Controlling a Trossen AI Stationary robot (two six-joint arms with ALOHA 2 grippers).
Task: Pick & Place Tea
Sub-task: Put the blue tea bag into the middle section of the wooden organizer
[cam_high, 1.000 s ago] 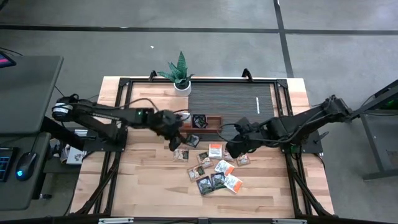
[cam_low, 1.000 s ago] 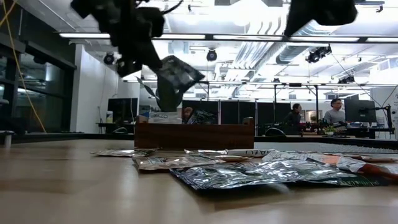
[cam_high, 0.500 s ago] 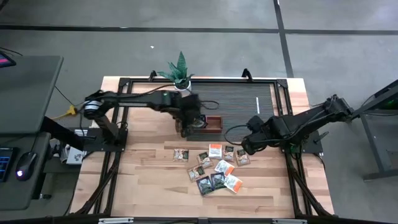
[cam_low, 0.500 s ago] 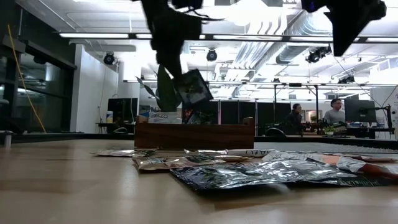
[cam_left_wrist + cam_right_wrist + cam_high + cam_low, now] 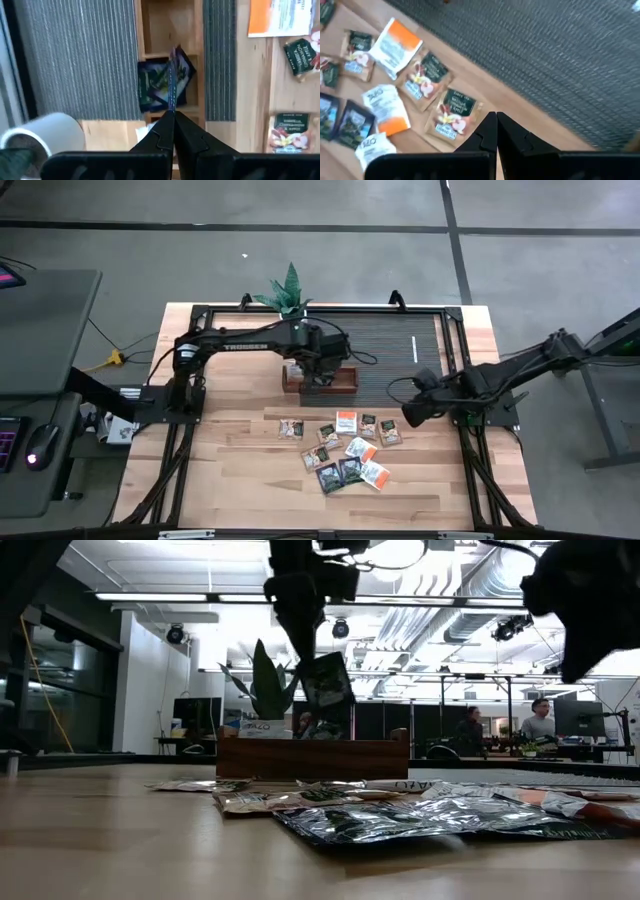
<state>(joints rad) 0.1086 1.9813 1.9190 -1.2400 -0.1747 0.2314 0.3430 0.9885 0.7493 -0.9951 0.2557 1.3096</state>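
My left gripper (image 5: 318,374) is shut on a dark tea sachet (image 5: 325,692) that hangs over the brown wooden tray (image 5: 346,379). In the left wrist view this sachet (image 5: 172,75) shows edge-on above a compartment where another dark sachet (image 5: 154,86) lies flat. Several more sachets (image 5: 345,448), white-and-orange, tan and dark, lie flat on the wooden table near its front. My right gripper (image 5: 411,413) hovers shut and holds nothing, to the right of that cluster; below it in its wrist view lies a tan sachet with a dark green label. My left gripper pinches the dark sachet's upper edge (image 5: 172,106) between its two fingers, coming from above and pointing steeply down. The sachet hangs below the fingers, slightly tilted. Its lower edge (image 5: 335,730) is about level with the tray's rim; whether it touches I cannot tell.
A plant in a white pot (image 5: 291,308) stands just beyond the tray's left end. A dark ribbed mat (image 5: 385,345) covers part of the table's far half. A black frame (image 5: 455,320) borders the work area.
My left gripper has carried the dark sachet from over the table's left middle toward the far edge and right, to above the tray, rolling its wrist; the sachet now hangs nearly straight down. My right gripper has drawn back from the sachet cluster toward the table's right edge.
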